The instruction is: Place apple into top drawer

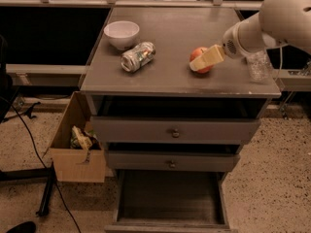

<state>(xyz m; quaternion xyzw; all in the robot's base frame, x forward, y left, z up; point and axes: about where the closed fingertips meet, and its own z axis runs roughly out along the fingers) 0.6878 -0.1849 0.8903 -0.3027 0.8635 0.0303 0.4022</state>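
Here the apple (196, 55) lies partly behind the tool (208, 58), whose grip cannot be told.

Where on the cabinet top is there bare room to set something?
Bare: the middle between the can and the apple, and the front strip. Crowded: back left, bowl and can; right, the gripper at the apple, clear cup.

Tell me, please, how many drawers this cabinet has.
3: the top drawer, just under the cabinet top; the middle drawer below it; the bottom drawer, pulled far out near the floor. None seems hidden. The gripper is at the apple on the cabinet top.
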